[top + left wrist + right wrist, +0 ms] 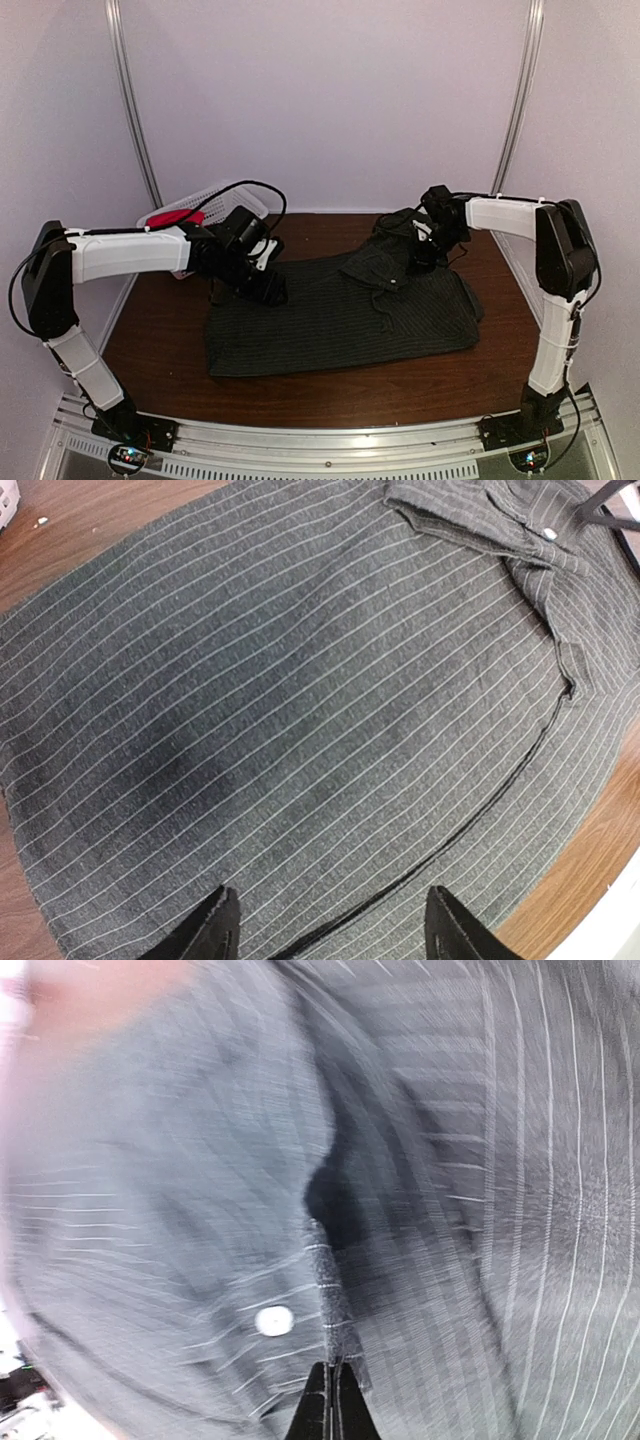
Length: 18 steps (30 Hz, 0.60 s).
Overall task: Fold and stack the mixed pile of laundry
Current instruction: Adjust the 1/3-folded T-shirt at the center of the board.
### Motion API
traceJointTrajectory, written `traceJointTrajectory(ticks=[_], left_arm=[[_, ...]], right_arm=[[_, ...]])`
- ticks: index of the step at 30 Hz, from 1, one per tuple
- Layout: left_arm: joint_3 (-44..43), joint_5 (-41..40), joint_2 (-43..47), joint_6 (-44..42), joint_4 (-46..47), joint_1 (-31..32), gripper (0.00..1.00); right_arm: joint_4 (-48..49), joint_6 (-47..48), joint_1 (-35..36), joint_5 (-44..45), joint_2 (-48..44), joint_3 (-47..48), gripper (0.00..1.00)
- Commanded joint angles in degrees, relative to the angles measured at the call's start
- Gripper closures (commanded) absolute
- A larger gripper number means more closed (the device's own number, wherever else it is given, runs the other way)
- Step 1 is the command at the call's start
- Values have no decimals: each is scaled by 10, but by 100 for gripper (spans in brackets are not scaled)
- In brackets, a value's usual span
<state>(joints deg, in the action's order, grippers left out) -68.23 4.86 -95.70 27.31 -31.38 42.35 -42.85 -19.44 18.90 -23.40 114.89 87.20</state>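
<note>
The dark charcoal pinstriped shirt [340,315] lies spread across the brown table, its collar end bunched up at the back right. My left gripper [262,285] hovers open over the shirt's left part; in the left wrist view its fingertips [222,905] straddle striped cloth [300,700] and a dark seam. My right gripper [425,255] is at the bunched collar end, shut on a narrow fold of the shirt [480,1210] next to a white button [273,1320]; its tips [332,1365] meet on the cloth. The red-pink T-shirt [175,216] lies in the basket.
A white lattice basket [225,195] stands at the back left corner behind my left arm. Bare brown table [160,340] shows to the left of and in front of the shirt. Pale walls enclose the table on three sides.
</note>
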Motion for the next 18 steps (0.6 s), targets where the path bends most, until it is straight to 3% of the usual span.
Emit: traceJointTrajectory(ticks=[1, 6, 10, 15, 18], left_arm=[[-24, -5, -4, -8, 14, -6, 35], [-28, 2, -1, -14, 35, -7, 35], [-22, 12, 16, -32, 115, -3, 33], [-44, 14, 23, -71, 212, 8, 28], [-53, 18, 22, -89, 276, 13, 22]], right_arm=[[42, -57, 2, -88, -78, 6, 100], [155, -163, 5, -175, -127, -57, 100], [270, -266, 16, -205, -158, -91, 100], [417, -404, 41, -213, -152, -77, 100], [443, -431, 59, -209, -129, -39, 100]])
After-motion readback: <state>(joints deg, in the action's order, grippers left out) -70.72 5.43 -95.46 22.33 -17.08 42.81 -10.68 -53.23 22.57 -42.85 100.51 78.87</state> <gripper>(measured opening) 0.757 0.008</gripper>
